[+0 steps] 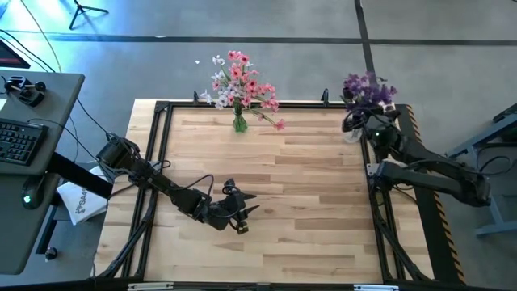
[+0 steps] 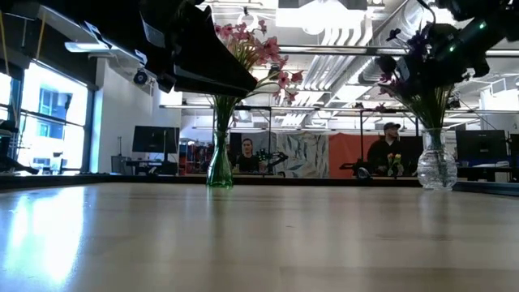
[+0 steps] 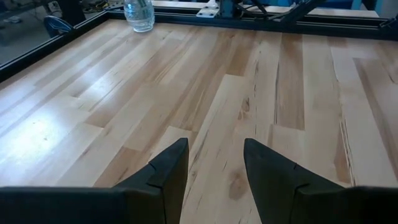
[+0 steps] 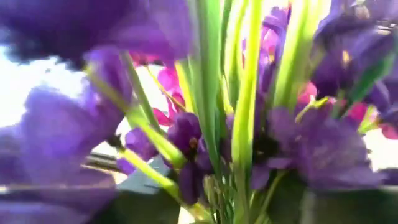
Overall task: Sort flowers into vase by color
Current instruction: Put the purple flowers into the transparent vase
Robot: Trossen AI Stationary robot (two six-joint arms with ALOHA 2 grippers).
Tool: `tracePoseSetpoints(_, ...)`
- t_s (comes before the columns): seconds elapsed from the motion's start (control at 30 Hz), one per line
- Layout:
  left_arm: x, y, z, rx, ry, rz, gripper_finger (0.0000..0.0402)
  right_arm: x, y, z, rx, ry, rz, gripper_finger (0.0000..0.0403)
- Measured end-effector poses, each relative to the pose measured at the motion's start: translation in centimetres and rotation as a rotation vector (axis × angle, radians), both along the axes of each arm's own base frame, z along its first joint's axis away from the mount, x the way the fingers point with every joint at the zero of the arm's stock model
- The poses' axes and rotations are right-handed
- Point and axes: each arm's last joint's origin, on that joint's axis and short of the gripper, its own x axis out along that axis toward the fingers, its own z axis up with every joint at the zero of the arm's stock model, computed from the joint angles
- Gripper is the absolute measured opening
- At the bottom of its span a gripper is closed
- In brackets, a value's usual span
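Observation:
Pink and white flowers (image 1: 238,81) stand by their stems in a green vase (image 2: 219,166) at the table's far edge; one pink sprig (image 1: 275,121) droops low to its right. Purple flowers (image 1: 367,87) stand in a clear vase (image 2: 436,166) at the far right corner. My right gripper (image 1: 355,123) is right at the purple bunch, whose blossoms and green stems (image 4: 249,112) fill the right wrist view. My left gripper (image 3: 214,146) hovers open over bare wood at the near left (image 1: 241,212), with nothing between its fingers.
A black frame rail (image 1: 161,145) runs around the wooden table top (image 1: 291,186). A desk with a keyboard (image 1: 20,137) stands off the left edge, with a white package (image 1: 81,202) beside it. People (image 2: 388,150) sit in the room behind.

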Motion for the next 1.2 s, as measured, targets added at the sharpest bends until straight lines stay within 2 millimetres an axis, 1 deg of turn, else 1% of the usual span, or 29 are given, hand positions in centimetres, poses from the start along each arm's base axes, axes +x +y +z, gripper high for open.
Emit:
tracePoseSetpoints(0.17,0.0,0.0,0.0,0.0,0.0,0.0,0.0145,-0.6,0.6,3.1,0.059,-0.009,0.106,0.0251)
tracePoseSetpoints(0.23,0.0,0.0,0.0,0.0,0.0,0.0,0.0145,-0.9,0.9,4.6,0.087,-0.048,0.139,0.0279)
tracePoseSetpoints(0.3,0.0,0.0,0.0,0.0,0.0,0.0,0.0145,-1.3,1.2,5.9,0.105,-0.066,0.146,0.0296)
tracePoseSetpoints(0.43,0.0,0.0,0.0,-0.001,0.0,0.0,0.0145,-2.0,1.5,8.5,0.1,-0.077,0.145,0.0304)
tracePoseSetpoints(0.53,0.0,0.0,0.0,-0.001,0.0,0.001,0.0145,-2.1,1.6,9.3,0.108,-0.071,0.146,0.0304)
tracePoseSetpoints(0.63,0.0,0.0,0.0,-0.001,0.0,0.0,0.0145,-2.0,1.6,9.3,0.119,-0.068,0.166,0.0304)
tracePoseSetpoints(0.8,0.0,0.0,0.0,-0.004,0.002,-0.007,0.0145,-1.8,1.7,9.4,0.14,-0.121,0.215,0.0304)
tracePoseSetpoints(0.87,0.0,0.0,0.0,-0.005,0.002,-0.008,0.0145,-1.8,1.7,8.9,0.164,-0.12,0.212,0.0304)
tracePoseSetpoints(0.97,0.0,0.0,0.0,-0.006,0.002,-0.008,0.0145,-1.5,1.5,7.5,0.202,-0.078,0.21,0.0304)
tracePoseSetpoints(1.03,0.0,0.0,0.0,-0.005,0.002,-0.009,0.0145,-1.3,1.5,7.3,0.217,-0.088,0.224,0.0304)
tracePoseSetpoints(1.1,0.0,0.0,0.0,-0.005,0.003,-0.009,0.0145,-1.3,1.5,7.8,0.2,-0.112,0.245,0.0304)
tracePoseSetpoints(1.2,0.0,0.0,0.0,-0.005,0.003,-0.009,0.0145,-1.5,1.6,9.3,0.153,-0.173,0.256,0.0304)
